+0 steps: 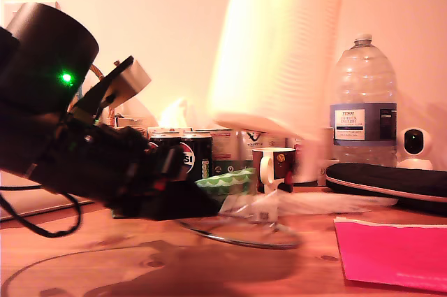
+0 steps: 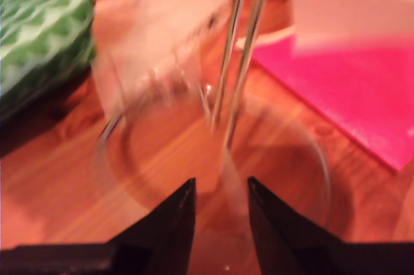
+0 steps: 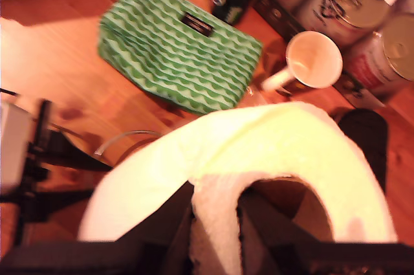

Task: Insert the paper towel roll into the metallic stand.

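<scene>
Gripping the paper towel roll [image 3: 259, 158] by its wall, my second gripper [image 3: 217, 223] has one finger inside the hollow core and one outside, clenched on the paper. In the exterior view the paper towel roll [image 1: 276, 45] hangs in the upper centre of the frame, motion-blurred, long axis near upright and slightly tilted, its lower end clear of the table [image 1: 140, 262]. My first gripper [image 2: 220, 213] sits low at the exterior view's left, jaws parted a narrow gap around the blurred ring base of the metallic stand [image 2: 236, 61]; contact cannot be told. The stand's looped rod rises upright toward the roll above. Its ring base [image 1: 241, 233] is tilted, its left side raised off the table, at lower centre of the exterior view. Readable writing: "TESCO" on the water bottle [image 1: 363, 101] label at right, and a partial "PEPSI" logo on a can [image 1: 190, 156] at centre left.
</scene>
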